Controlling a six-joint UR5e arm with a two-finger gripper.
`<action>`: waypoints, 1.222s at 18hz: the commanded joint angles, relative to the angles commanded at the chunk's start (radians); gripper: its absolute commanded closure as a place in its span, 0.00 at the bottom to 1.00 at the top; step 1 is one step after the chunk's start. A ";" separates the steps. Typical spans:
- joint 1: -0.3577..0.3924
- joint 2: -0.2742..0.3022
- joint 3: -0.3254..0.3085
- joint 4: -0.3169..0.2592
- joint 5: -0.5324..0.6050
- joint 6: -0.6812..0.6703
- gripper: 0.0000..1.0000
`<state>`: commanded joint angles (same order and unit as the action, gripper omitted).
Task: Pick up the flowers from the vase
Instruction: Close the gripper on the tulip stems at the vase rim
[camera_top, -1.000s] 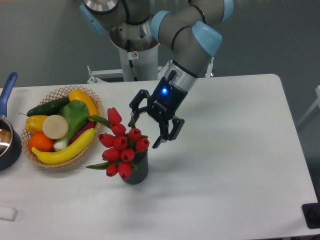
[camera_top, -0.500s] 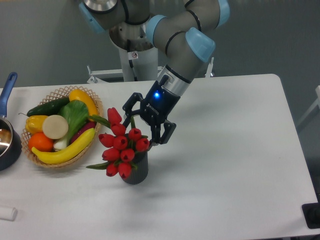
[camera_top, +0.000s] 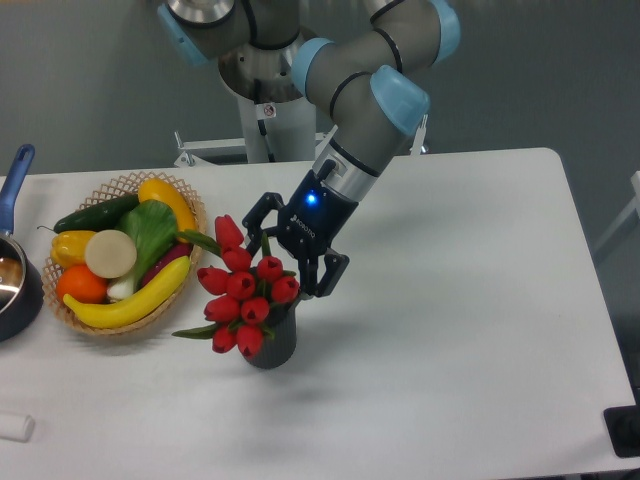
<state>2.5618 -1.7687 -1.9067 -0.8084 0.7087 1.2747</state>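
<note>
On the white table (camera_top: 470, 300) stands the vase (camera_top: 276, 342), dark grey and round, a bit left of the middle. It is upright. The flowers (camera_top: 243, 290) are in it. They are red buds, all closed, bunched close together, and they lean over to the left of the vase. A few green leaves stick out, one low on the left and one up toward the basket (camera_top: 120, 186).

Just above and to the right of the buds is the gripper (camera_top: 287, 262). It points down and to the left, with a small blue light on it. Its two black fingers (camera_top: 332, 274) are spread apart. One finger is right beside the top buds, and the other is by the right-hand bud. I cannot tell if they touch the buds. Nothing is pinched between them.

Well to the left is the basket, full of fruit and vegetables. A pot (camera_top: 14, 285) with a blue handle sits at the left edge, just beside the basket.
</note>
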 joint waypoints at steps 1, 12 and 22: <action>-0.005 0.000 -0.002 0.000 0.000 -0.002 0.00; -0.011 0.000 0.000 0.000 0.000 -0.017 0.44; -0.005 0.002 0.014 0.000 -0.006 -0.023 0.63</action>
<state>2.5571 -1.7672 -1.8929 -0.8084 0.7026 1.2517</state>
